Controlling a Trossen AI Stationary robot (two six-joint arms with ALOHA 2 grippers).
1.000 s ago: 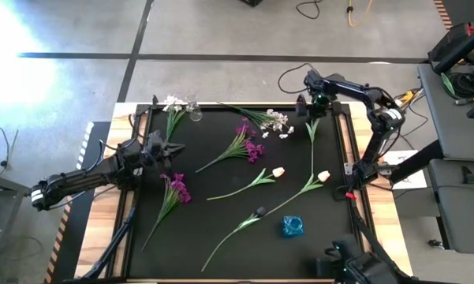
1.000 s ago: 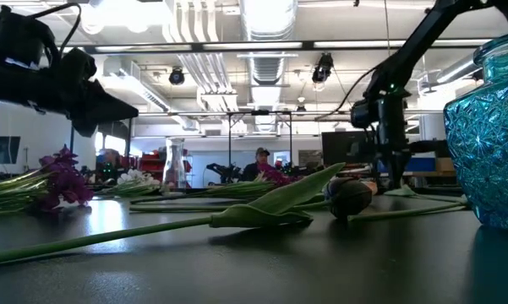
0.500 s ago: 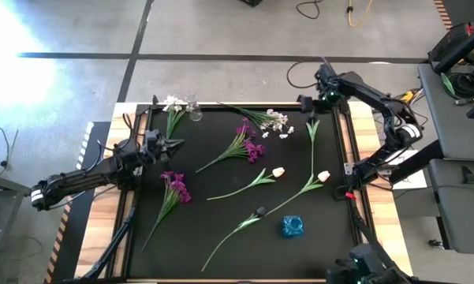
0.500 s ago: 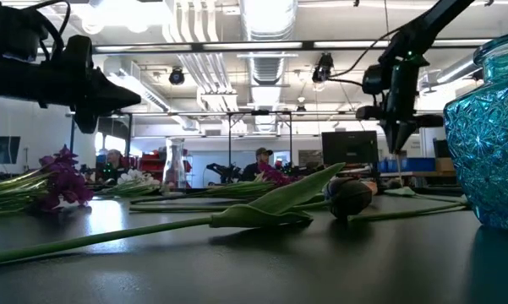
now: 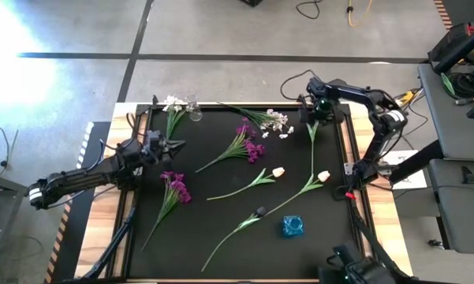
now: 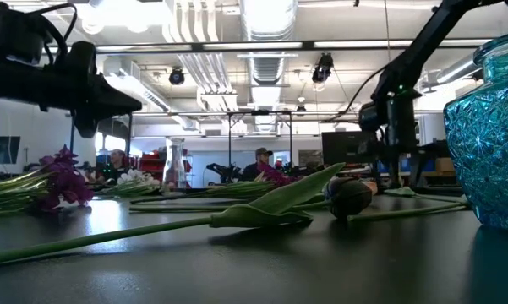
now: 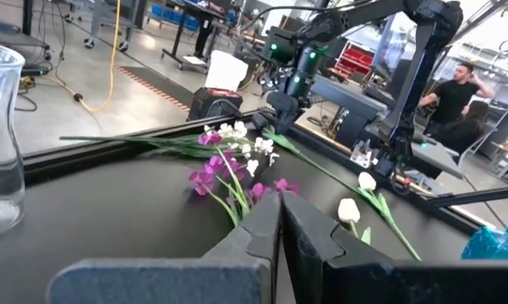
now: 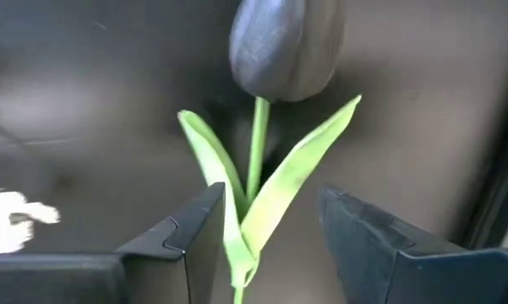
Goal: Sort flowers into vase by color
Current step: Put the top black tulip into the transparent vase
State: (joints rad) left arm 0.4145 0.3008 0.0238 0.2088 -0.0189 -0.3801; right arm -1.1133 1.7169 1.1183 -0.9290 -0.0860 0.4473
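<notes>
The right end effector [image 8: 262, 245] stands open and empty astride the leafy stem of the dark tulip [image 8: 286, 46], which lies on the surface [image 5: 221, 221]. The left end effector [image 7: 279, 228] is closed on nothing, well apart from that tulip.

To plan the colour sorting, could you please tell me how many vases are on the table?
2. A clear glass vase stands at the mat's far-left edge beside white blossoms; a blue glass vase sits near its front right.

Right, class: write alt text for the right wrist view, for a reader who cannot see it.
The right gripper hangs open over a dark tulip bud lying on the black table, its fingers either side of the green stem and two leaves. A bit of white blossom shows at one edge.
</notes>
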